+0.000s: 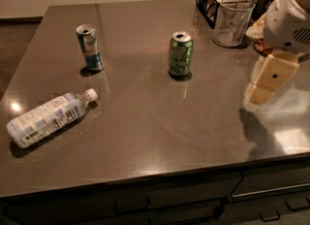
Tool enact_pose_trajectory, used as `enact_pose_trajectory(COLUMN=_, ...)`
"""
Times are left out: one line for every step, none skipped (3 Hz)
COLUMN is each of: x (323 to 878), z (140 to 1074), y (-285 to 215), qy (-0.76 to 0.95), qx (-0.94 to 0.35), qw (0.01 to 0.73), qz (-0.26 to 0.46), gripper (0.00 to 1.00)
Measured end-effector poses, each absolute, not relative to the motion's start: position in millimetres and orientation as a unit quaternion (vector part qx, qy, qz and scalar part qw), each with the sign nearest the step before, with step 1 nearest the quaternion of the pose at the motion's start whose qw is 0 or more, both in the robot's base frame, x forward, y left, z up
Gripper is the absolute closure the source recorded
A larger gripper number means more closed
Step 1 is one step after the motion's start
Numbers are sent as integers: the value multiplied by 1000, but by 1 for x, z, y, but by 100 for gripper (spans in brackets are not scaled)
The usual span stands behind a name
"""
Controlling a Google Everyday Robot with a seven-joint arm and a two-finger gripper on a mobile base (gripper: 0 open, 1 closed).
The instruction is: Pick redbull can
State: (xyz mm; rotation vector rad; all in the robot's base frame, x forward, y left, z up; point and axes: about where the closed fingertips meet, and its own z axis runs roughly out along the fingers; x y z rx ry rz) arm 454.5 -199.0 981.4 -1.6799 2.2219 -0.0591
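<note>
The gripper (260, 93) hangs over the counter's (145, 136) right edge, empty and touching nothing, and it is spread wide open. Well apart from it, the redbull can (90, 47) stands upright towards the far-left corner. The green can (180, 54) stands mid-counter between them, and a plastic bottle (48, 117) lies on its side by the left edge.
</note>
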Motion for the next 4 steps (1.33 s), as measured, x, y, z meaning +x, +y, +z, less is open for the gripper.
enact_pose_trajectory(x=479, z=980, y=-170, qy=790, qx=-582, qw=192, qz=10, gripper=0)
enact_pose_trajectory(x=511, z=979, y=-125, qy=792, qx=-569, qw=217, qz=49, gripper=0)
enact_pose_trajectory(x=543, z=979, y=-73, qy=790, qx=-558, qw=243, qz=67, gripper=0)
enact_pose_trajectory(x=580, z=977, y=-22, qy=794, qx=-540, qw=269, qz=74, gripper=0)
